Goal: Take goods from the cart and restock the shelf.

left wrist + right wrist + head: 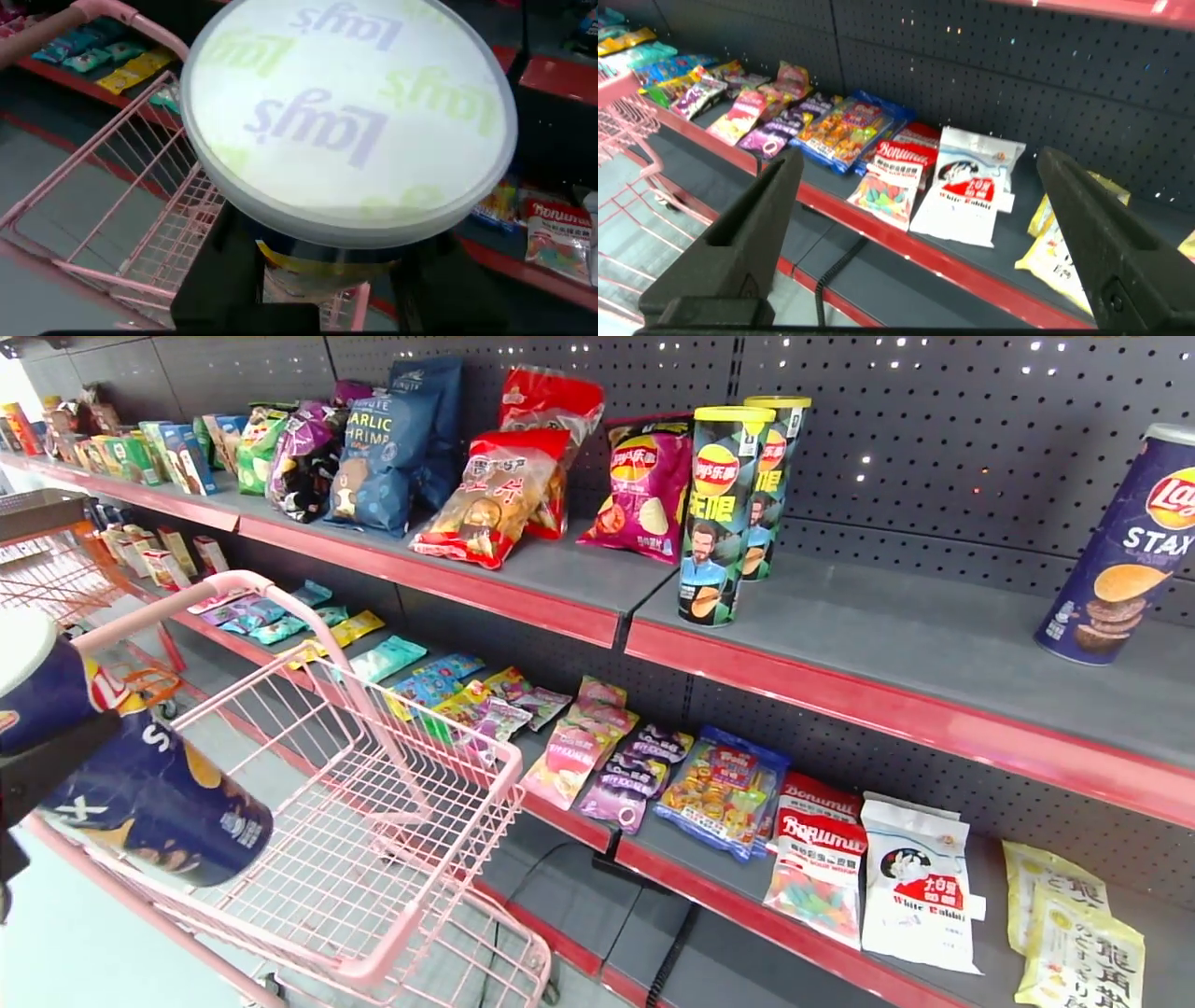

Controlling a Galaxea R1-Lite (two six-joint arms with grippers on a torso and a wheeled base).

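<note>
Left gripper (47,770) is clamped on the can (154,793), which hangs tilted over the left rim of the cart (509,775). Right gripper (920,187) stands with jaws apart before the lower shelf (878,222) (carrying nothing). Hazards: the smooth can may slip or rotate in the grip. On approach it may strike the front edge of the upper shelf (887,635) or topple the upright cans (724,513).

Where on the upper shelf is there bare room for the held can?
The held chip can could go on the upper shelf, bare between the yellow-lidded chip cans and the standing blue chip can. Leftward, snack bags crowd it.
</note>
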